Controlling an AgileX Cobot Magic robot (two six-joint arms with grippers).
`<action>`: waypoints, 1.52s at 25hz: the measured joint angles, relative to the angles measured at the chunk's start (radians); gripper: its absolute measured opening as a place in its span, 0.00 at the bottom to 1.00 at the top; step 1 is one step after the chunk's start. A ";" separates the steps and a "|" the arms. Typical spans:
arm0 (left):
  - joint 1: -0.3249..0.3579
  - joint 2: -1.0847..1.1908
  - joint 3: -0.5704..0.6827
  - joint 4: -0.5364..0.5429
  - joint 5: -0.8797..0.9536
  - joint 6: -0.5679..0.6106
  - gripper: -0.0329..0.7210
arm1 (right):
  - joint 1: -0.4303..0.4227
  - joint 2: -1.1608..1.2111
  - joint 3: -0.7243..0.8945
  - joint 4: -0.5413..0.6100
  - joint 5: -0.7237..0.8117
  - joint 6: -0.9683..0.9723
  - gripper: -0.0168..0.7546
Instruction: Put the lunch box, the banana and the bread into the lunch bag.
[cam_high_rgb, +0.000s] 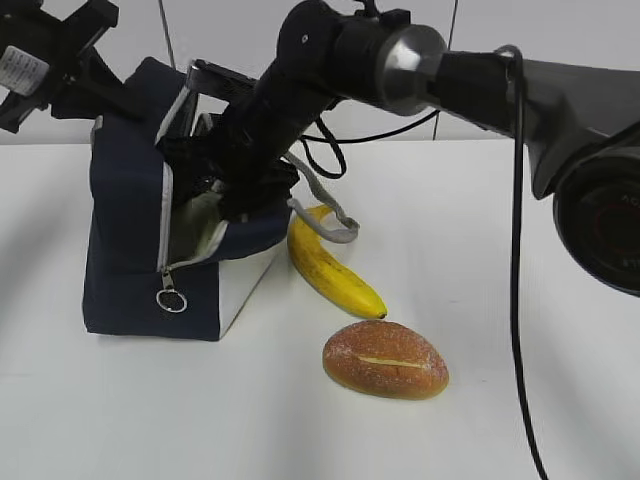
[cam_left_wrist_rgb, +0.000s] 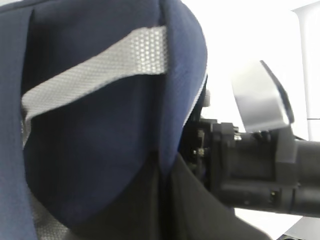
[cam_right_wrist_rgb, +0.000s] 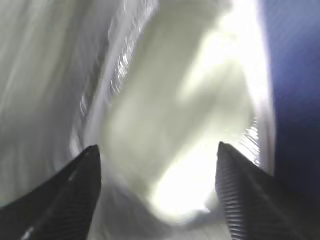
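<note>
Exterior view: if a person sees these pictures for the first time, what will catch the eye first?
The big black right arm plunges into the open top of the navy lunch bag on the left, its gripper open inside the pale lining. On the white table beside the bag lie the yellow banana and, nearer the camera, the golden bread.

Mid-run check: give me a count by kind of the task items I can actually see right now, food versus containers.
Food: 2, the banana and the bread, both on the table outside the bag.
Containers: 1, the lunch bag, open, with the right end effector inside it, fingers apart.
Lunch box: 0 clearly identifiable; the blurred pale shape in the right wrist view may be it.
Total: 3
</note>
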 joint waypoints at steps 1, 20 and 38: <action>0.000 0.000 0.000 0.000 0.000 0.000 0.04 | 0.000 0.000 -0.024 -0.023 0.038 0.000 0.71; 0.000 0.000 0.000 0.014 0.004 0.002 0.04 | -0.018 -0.203 -0.177 -0.334 0.289 -0.007 0.73; 0.000 0.000 0.000 0.039 0.005 0.002 0.04 | -0.078 -0.450 0.469 -0.479 0.187 -0.263 0.73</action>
